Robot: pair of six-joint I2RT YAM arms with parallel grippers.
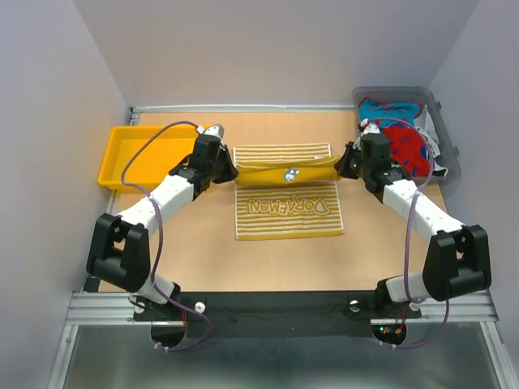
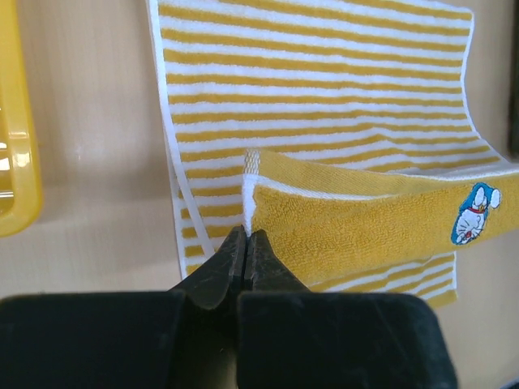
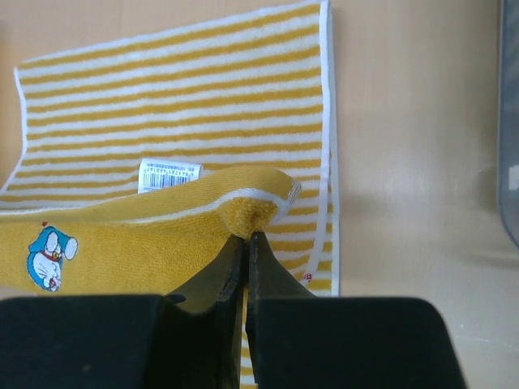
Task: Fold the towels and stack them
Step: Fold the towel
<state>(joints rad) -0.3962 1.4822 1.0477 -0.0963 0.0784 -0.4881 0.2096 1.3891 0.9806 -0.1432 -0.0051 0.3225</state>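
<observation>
A yellow-cream striped towel (image 1: pixel 285 209) lies in the middle of the table, its underside showing "DORAEMON" lettering. One long edge is lifted into a taut yellow band (image 1: pixel 284 173) across its middle. My left gripper (image 1: pixel 232 173) is shut on the band's left corner, and the left wrist view shows its tips (image 2: pixel 246 235) pinching the white hem of the towel (image 2: pixel 365 219). My right gripper (image 1: pixel 343 164) is shut on the right corner, where its tips (image 3: pixel 248 237) bunch the towel (image 3: pixel 162 105). Red-blue patterned towels (image 1: pixel 403 139) lie heaped in a bin.
A yellow tray (image 1: pixel 130 154) sits at the table's left, its rim (image 2: pixel 12 162) showing in the left wrist view. A clear plastic bin (image 1: pixel 442 130) stands at the back right, close behind the right gripper, with its edge (image 3: pixel 509 162) in the right wrist view. Walls enclose the table.
</observation>
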